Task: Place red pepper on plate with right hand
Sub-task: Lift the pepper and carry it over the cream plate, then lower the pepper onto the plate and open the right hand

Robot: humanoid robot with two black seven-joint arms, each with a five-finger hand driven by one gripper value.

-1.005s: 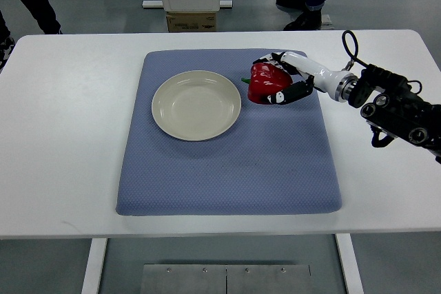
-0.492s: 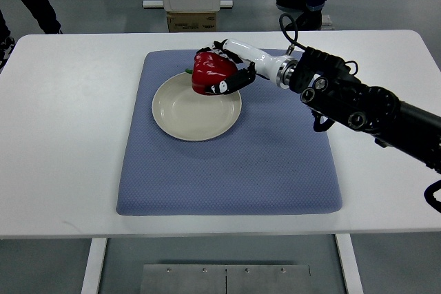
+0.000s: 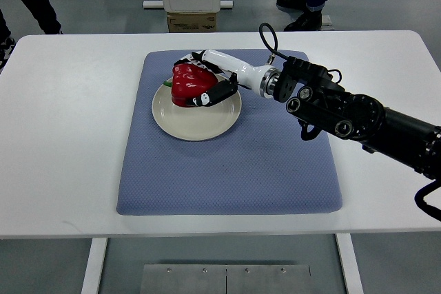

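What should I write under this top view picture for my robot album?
The robot's right hand holds a red pepper over the cream plate on a blue mat.

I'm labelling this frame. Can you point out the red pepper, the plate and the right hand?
red pepper [image 3: 185, 85], top view, on its glossy red body.
plate [image 3: 196, 125], top view, on its bare cream near side.
right hand [image 3: 200, 82], top view, midway between its fingertips around the pepper.

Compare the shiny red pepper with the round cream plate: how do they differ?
The shiny red pepper is bulky and glossy; the round cream plate is flat and matte. The right hand grips the pepper, while the plate lies free on the blue mat. Both sit over the mat.
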